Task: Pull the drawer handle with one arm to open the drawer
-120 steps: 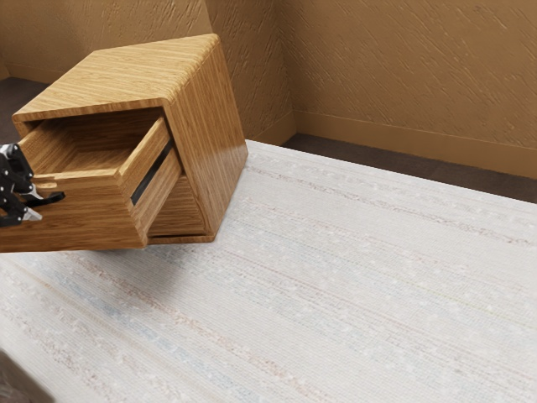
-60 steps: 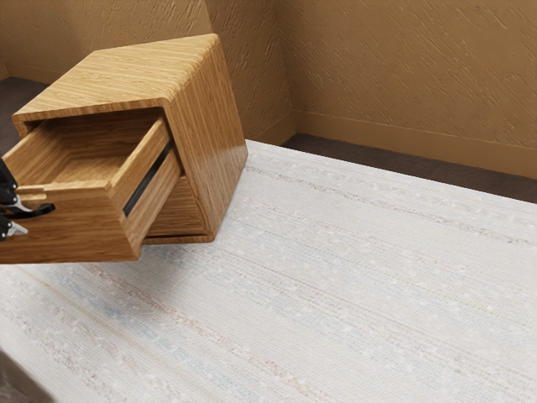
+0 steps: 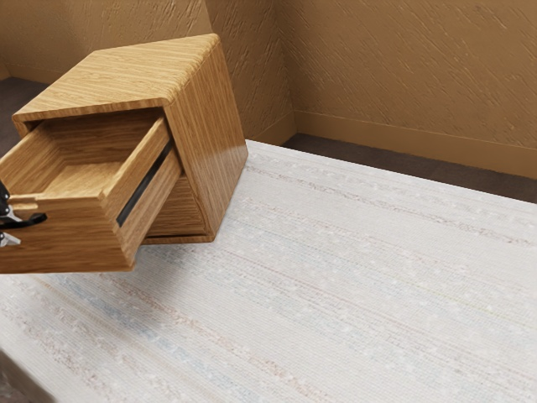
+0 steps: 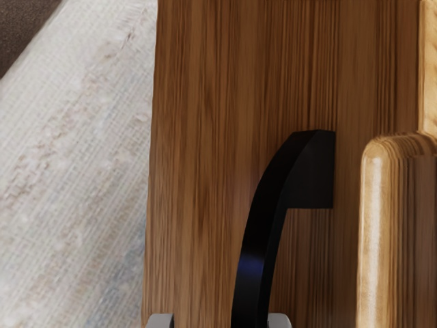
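A light wooden cabinet (image 3: 201, 117) stands at the back of the table, toward the exterior view's left. Its drawer (image 3: 67, 243) is pulled well out, and the bare wooden inside (image 3: 75, 176) shows. My black gripper (image 3: 7, 222) sits at the exterior view's left edge against the drawer front, largely cut off by the frame. In the wrist view the curved black handle (image 4: 273, 219) runs down the drawer front (image 4: 198, 137) and passes between my metal fingertips (image 4: 160, 320). The gripper is open around the handle.
The pale woven tabletop (image 3: 352, 277) spreads wide to the exterior view's right of the cabinet. Brown textured walls (image 3: 403, 59) close the room behind. A dark floor strip (image 3: 419, 164) runs along the table's far edge.
The drawer has slid further out toward the exterior view's left, and my gripper has moved the same way with it, now almost out of the frame.
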Robot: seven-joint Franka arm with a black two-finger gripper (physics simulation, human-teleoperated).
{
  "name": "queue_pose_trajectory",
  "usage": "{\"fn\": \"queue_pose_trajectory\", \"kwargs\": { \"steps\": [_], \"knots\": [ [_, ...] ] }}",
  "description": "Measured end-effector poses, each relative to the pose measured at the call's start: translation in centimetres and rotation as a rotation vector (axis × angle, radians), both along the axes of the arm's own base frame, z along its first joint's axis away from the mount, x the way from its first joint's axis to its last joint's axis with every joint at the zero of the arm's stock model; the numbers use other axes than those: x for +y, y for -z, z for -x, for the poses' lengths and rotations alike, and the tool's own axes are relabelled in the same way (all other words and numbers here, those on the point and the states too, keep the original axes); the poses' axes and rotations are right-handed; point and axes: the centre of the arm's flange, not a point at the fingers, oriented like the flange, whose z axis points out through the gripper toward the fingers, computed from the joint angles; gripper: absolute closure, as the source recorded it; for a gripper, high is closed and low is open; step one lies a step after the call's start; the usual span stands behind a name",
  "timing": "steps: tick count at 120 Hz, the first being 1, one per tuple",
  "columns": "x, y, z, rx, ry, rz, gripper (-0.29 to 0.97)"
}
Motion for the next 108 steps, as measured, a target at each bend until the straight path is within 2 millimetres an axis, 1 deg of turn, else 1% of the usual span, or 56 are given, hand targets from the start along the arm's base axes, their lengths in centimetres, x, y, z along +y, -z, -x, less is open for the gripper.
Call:
{"fn": "queue_pose_trajectory", "kwargs": {
  "steps": [26, 45, 63, 84, 86, 90, 92, 94, 97, 101, 103, 105, 108],
  "knots": [
    [0.4, -0.2, 0.5, -0.01, -0.002, 0.003, 0.58],
    [0.0, -0.8, 0.8, -0.02, 0.01, -0.012, 0.58],
    [-0.7, -2.3, 1.0, -0.036, 0.032, -0.047, 0.57],
    [-0.8, -4.6, 1.3, -0.055, 0.039, -0.09, 0.57],
    [-0.9, -4.9, 1.3, -0.058, 0.039, -0.095, 0.57],
    [-1.0, -6.4, 1.4, -0.067, 0.041, -0.107, 0.57],
    [-1.0, -7.5, 1.4, -0.072, 0.043, -0.112, 0.57],
    [-1.1, -9.0, 1.0, -0.076, 0.049, -0.117, 0.56],
    [-1.1, -11.7, 0.1, -0.078, 0.061, -0.12, 0.52],
    [-1.1, -14.5, -1.2, -0.065, 0.075, -0.115, 0.45],
    [-1.4, -16.0, -2.1, -0.058, 0.093, -0.109, 0.42],
    [-1.7, -17.3, -3.1, -0.047, 0.113, -0.101, 0.39],
    [-2.5, -18.7, -4.7, -0.023, 0.15, -0.086, 0.34]
  ]
}}
